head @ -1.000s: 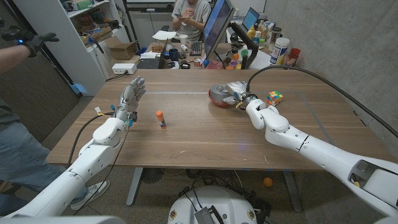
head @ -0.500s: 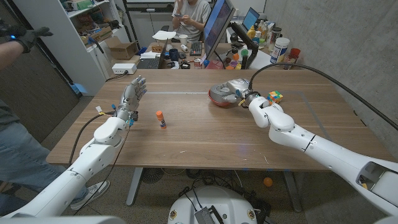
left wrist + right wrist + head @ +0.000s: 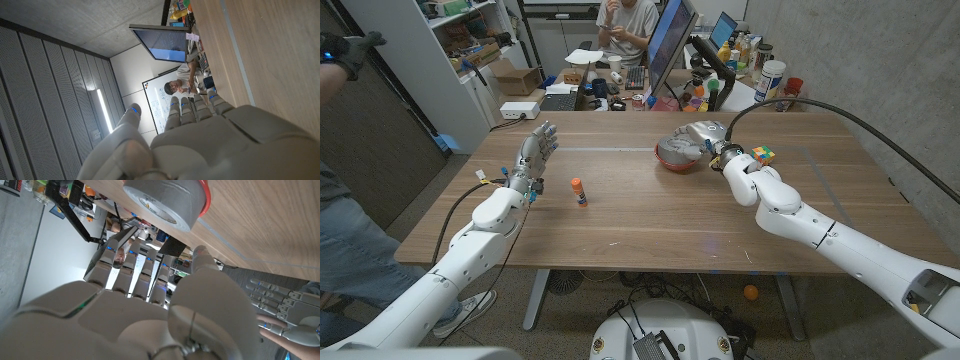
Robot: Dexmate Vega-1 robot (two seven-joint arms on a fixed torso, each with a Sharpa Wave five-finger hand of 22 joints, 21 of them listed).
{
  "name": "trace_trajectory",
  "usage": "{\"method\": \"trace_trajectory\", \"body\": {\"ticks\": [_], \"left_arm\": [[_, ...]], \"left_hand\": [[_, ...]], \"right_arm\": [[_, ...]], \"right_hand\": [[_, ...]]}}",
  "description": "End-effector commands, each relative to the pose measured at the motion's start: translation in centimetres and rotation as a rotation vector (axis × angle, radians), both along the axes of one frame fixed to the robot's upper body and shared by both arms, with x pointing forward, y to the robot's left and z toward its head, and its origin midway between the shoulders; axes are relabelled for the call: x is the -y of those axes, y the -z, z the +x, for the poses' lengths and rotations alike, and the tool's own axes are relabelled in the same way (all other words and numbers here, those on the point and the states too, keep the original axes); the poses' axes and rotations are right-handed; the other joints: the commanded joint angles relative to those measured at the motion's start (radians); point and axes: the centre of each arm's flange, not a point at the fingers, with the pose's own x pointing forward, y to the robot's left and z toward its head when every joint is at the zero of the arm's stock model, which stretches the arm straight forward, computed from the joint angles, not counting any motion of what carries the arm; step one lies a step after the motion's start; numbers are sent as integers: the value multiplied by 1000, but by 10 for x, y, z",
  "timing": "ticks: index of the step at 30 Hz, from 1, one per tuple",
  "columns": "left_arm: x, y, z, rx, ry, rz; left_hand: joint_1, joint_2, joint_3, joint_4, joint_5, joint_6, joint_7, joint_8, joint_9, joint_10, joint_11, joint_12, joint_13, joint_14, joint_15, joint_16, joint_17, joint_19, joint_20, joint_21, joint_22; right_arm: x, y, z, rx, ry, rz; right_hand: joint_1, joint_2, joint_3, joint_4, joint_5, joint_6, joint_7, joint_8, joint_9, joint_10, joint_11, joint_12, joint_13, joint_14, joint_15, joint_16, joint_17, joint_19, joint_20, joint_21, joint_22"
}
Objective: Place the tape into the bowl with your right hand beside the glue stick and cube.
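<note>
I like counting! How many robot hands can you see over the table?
2. The white left hand is raised near the small orange-capped glue stick; the white right hand is by the red bowl holding the grey tape roll.

- The head camera looked down over the counter (image 3: 650,215).
- Each wrist camera sat close behind its hand, turned over; both shared that counter.

Matt grey tape (image 3: 165,200) lies in a glossy red-rimmed bowl (image 3: 672,157) on the smooth, wood-grained table (image 3: 650,215).
</note>
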Motion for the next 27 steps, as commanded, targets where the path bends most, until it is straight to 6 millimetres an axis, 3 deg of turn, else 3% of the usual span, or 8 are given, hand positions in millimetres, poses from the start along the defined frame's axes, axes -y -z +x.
{"method": "trace_trajectory", "body": {"ticks": [1,3,9,23,27], "left_arm": [[2,2,-4,3,7,16],[2,3,-5,5,8,22],[1,1,-11,17,-1,40],[-7,1,-30,53,-11,53],[-11,0,-34,64,-8,55]], "left_hand": [[-1,1,3,-8,4,8,1,-1,6,-1,3,0,1,-12,0,-5,3,-20,4,-6,4],[-1,0,3,-9,4,8,1,-1,6,-2,5,0,1,-14,-3,-5,3,-24,-1,-7,4],[-1,-3,2,-10,3,7,0,-2,6,-5,7,-1,1,-18,-4,-6,3,-32,-2,-10,4],[0,-5,2,-13,3,5,1,-2,6,-8,5,-2,1,-24,-3,-7,3,-42,-1,-12,4],[0,-5,2,-15,3,5,1,-2,6,-8,3,-2,1,-25,-2,-7,3,-48,11,-13,4]], "right_arm": [[2,-3,-18,46,-117,143],[2,-3,-20,39,-148,193],[5,-3,-27,49,-219,301],[19,1,-26,-38,-325,518],[19,1,-29,-51,-349,560]], "right_hand": [[-17,6,3,8,14,-45,4,-14,0,-20,21,-13,-3,-28,-5,1,5,-16,-2,0,1],[-27,14,5,13,18,-50,9,-13,-2,-38,24,-19,-6,-56,10,-5,7,-22,-3,0,1],[-39,20,5,18,21,-63,23,-15,-3,-60,37,-25,-9,-79,9,-9,9,-24,-6,3,1],[-55,25,5,24,22,-75,29,-15,-4,-72,49,-25,-12,-91,25,-5,10,-21,-16,6,1],[-60,26,4,26,22,-80,34,-15,-5,-69,56,-22,-13,-88,35,-2,10,-21,-17,7,1]]}}
